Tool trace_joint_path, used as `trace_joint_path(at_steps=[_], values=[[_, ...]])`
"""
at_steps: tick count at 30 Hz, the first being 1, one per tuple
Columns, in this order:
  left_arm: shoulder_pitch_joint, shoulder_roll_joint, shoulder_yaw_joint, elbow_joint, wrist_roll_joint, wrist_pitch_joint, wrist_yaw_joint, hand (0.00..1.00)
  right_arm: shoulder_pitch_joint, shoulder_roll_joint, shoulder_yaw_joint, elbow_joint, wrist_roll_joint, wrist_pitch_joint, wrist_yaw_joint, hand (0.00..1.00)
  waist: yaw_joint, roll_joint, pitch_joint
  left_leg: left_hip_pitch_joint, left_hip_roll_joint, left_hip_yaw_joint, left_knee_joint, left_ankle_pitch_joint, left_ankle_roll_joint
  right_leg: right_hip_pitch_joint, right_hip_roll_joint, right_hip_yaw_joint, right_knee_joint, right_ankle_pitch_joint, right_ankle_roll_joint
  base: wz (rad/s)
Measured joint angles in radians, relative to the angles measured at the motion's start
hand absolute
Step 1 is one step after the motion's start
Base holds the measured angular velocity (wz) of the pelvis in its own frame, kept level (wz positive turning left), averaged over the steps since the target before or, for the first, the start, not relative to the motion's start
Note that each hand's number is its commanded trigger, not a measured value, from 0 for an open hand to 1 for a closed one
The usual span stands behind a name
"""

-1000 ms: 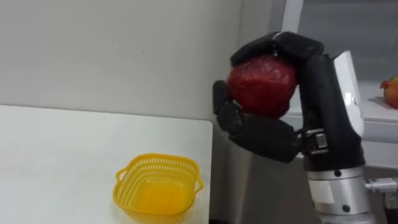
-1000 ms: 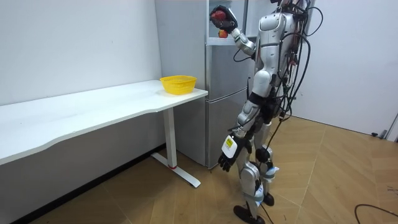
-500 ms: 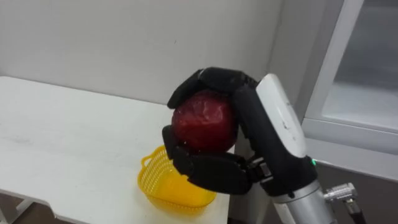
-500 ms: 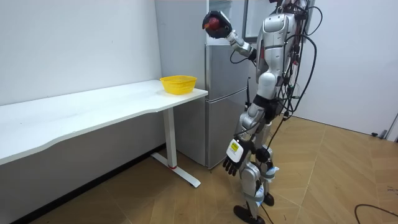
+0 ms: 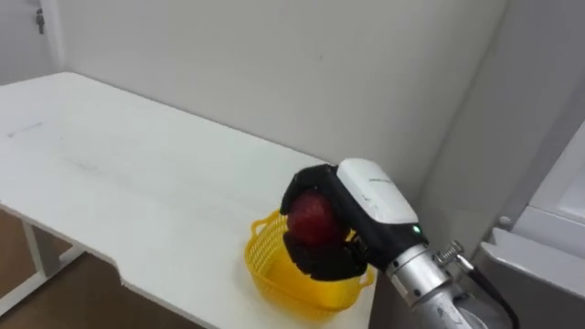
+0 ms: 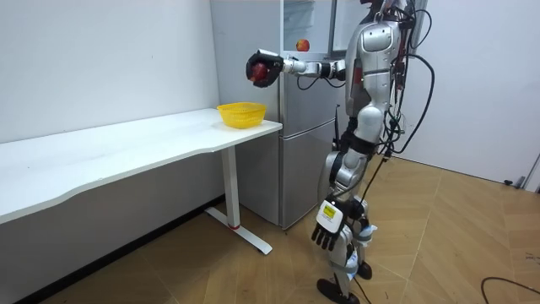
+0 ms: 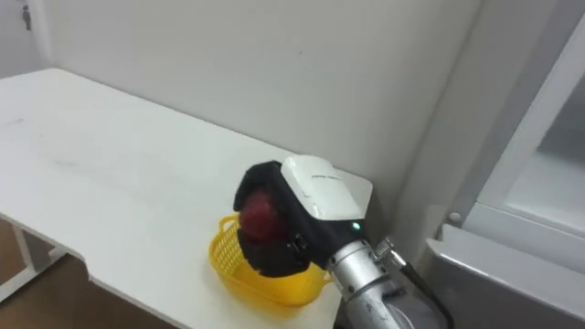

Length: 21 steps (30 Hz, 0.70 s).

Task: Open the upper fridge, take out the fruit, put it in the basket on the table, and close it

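Observation:
A red apple (image 5: 311, 217) sits in my right hand (image 5: 367, 196), whose dark fingers curl round it. The hand hovers just above a yellow mesh basket (image 5: 272, 274) at the near corner of the white table (image 5: 119, 183). In the room view my right arm stretches out level from the open upper fridge (image 6: 308, 25), holding the apple (image 6: 261, 72) above and slightly right of the basket (image 6: 241, 113). Another red-orange fruit (image 6: 301, 45) lies on the fridge shelf. My left hand (image 6: 327, 234) hangs by my thigh with relaxed fingers.
The grey fridge (image 6: 304, 135) stands right beside the table's end, and I stand in front of it. A white wall (image 5: 274, 73) runs behind the table. Wooden floor (image 6: 439, 236) stretches to the room view's right.
My right hand has carried the apple away from the fridge and lowered it over the basket. The eye view has swung left toward the table. My left hand has swung slightly.

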Motion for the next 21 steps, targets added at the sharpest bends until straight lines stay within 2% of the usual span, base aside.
trace_joint_path(at_steps=[1,3,5,7,10,12,13,14,16,17,21], values=[[0.000,0.003,0.004,-0.003,0.000,0.005,-0.001,0.00,0.000,-0.013,0.000,0.032,0.000,0.008,0.000,1.00,0.011,-0.014,-0.0046,-0.002,-0.002,-0.008,0.001,0.001,-0.001,0.000,-0.005,-0.010,0.000,-0.002,0.004,0.24],[0.002,0.002,0.010,-0.003,0.000,0.012,-0.006,0.00,0.000,-0.022,0.000,0.067,0.000,0.020,0.000,1.00,0.016,-0.020,-0.0059,-0.006,-0.007,-0.024,0.001,0.006,0.000,0.002,-0.009,-0.024,0.001,-0.003,0.005,0.23],[0.008,0.010,0.020,-0.003,-0.005,0.015,-0.019,0.00,-0.004,-0.032,0.001,0.100,0.017,0.022,0.000,1.00,0.036,-0.030,-0.0045,-0.006,-0.011,-0.032,0.002,0.007,0.000,0.004,-0.009,-0.028,0.000,-0.005,0.007,0.09],[0.009,0.022,0.020,-0.003,-0.006,0.015,-0.022,0.00,-0.022,-0.045,0.007,0.133,0.037,0.022,0.000,1.00,0.040,-0.043,0.0009,-0.010,-0.012,-0.044,0.004,0.008,0.000,0.005,-0.010,-0.036,0.000,-0.005,0.007,0.14],[0.019,0.033,0.023,-0.004,0.001,0.015,-0.022,0.00,-0.048,-0.067,0.006,0.191,0.080,0.022,-0.001,1.00,0.058,-0.058,0.0014,-0.019,-0.018,-0.060,0.014,0.008,-0.001,0.007,-0.016,-0.052,0.001,-0.007,0.010,0.19],[0.024,0.033,0.039,-0.009,0.002,0.015,-0.021,0.00,-0.064,-0.081,0.006,0.225,0.115,0.026,-0.002,1.00,0.061,-0.067,0.0049,-0.025,-0.026,-0.077,0.014,0.012,0.000,0.007,-0.021,-0.058,0.001,-0.012,0.014,0.22],[0.026,0.033,0.040,-0.019,0.004,0.017,-0.022,0.00,-0.073,-0.091,0.006,0.239,0.120,0.025,-0.002,1.00,0.065,-0.076,0.0028,-0.033,-0.028,-0.080,0.014,0.013,0.000,0.002,-0.021,-0.060,0.001,-0.013,0.015,0.12],[0.031,0.033,0.040,-0.025,0.004,0.017,-0.025,0.00,-0.086,-0.091,0.006,0.259,0.121,0.025,-0.002,1.00,0.068,-0.076,0.0045,-0.037,-0.030,-0.081,0.013,0.013,0.000,0.001,-0.019,-0.062,0.000,-0.013,0.015,0.06],[0.049,0.034,0.045,-0.025,0.004,0.019,-0.035,0.00,-0.091,-0.095,0.006,0.266,0.127,0.027,-0.002,1.00,0.073,-0.079,0.0038,-0.046,-0.032,-0.082,0.015,0.013,0.000,-0.001,-0.020,-0.071,0.000,-0.013,0.015,0.04],[0.051,0.034,0.055,-0.027,0.004,0.020,-0.042,0.00,-0.091,-0.097,0.006,0.267,0.132,0.027,-0.002,1.00,0.071,-0.084,0.0004,-0.052,-0.033,-0.089,0.017,0.015,0.000,-0.002,-0.021,-0.080,0.000,-0.013,0.015,0.12],[0.051,0.034,0.057,-0.031,0.005,0.034,-0.045,0.00,-0.093,-0.097,0.006,0.304,0.137,0.027,-0.002,1.00,0.076,-0.086,0.0017,-0.053,-0.039,-0.102,0.019,0.019,0.000,-0.002,-0.023,-0.083,0.000,-0.013,0.015,0.14]])
